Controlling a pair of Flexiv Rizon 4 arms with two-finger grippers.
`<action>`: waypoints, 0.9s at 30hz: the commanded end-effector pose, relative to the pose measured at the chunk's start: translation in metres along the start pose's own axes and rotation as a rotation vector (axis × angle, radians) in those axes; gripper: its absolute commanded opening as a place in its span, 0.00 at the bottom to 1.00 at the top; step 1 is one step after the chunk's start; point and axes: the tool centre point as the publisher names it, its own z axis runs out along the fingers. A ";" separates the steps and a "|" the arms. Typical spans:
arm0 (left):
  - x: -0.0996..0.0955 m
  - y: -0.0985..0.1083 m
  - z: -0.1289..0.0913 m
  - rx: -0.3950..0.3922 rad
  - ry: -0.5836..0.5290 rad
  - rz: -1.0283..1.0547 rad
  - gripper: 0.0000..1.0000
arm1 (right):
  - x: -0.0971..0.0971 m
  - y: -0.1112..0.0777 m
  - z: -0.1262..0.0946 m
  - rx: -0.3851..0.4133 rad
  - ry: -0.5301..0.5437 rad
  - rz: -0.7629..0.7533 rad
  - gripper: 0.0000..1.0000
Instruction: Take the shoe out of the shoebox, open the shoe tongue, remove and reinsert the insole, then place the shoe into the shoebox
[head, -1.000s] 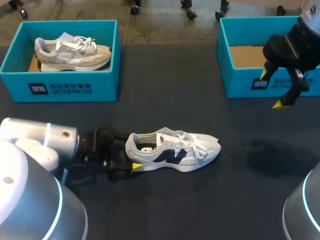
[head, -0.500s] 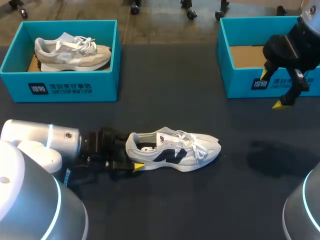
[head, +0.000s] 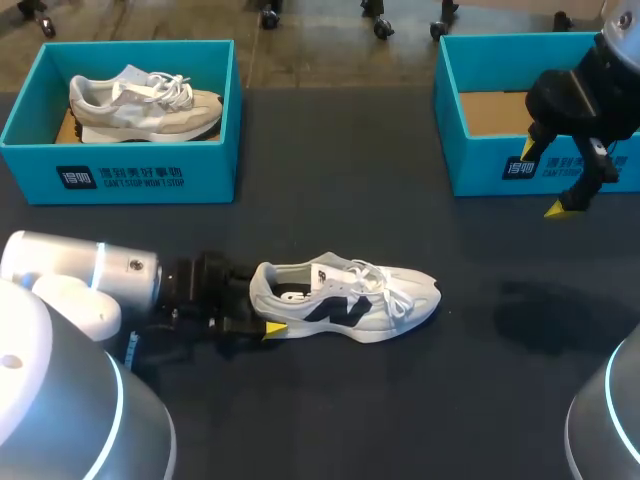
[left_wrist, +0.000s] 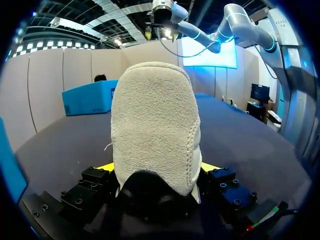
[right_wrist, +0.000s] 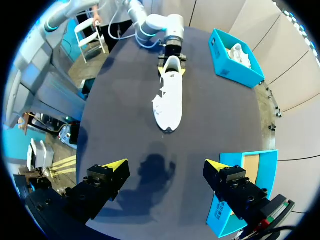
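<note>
A white sneaker (head: 350, 300) with a dark side logo lies on its sole in the middle of the dark table, toe pointing right. My left gripper (head: 262, 305) is at its heel. In the left wrist view the grey suede heel (left_wrist: 155, 125) fills the gap between the open fingers of the left gripper (left_wrist: 159, 167), and only the yellow tips (left_wrist: 106, 167) show beside it. My right gripper (head: 545, 178) hangs open and empty above the table in front of the empty right shoebox (head: 480, 170). The right wrist view looks down past the right gripper (right_wrist: 164, 165) at the sneaker (right_wrist: 169, 97).
A second blue shoebox (head: 120, 170) at the back left holds another pale sneaker (head: 140, 100). The empty box (right_wrist: 250, 165) stands at the back right, with cardboard showing inside. Bare table surrounds the sneaker in the middle.
My left arm has shifted slightly at the sneaker's heel. The sneaker and my right arm have stayed where they were.
</note>
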 end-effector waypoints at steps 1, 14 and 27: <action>-0.004 0.001 0.001 -0.004 0.010 0.000 0.00 | -0.001 0.001 0.001 0.002 0.002 0.000 1.00; -0.006 0.001 -0.001 -0.024 0.015 -0.012 0.00 | -0.001 0.001 0.001 0.002 0.002 0.000 1.00; -0.006 0.001 -0.001 -0.024 0.015 -0.012 0.00 | -0.001 0.001 0.001 0.002 0.002 0.000 1.00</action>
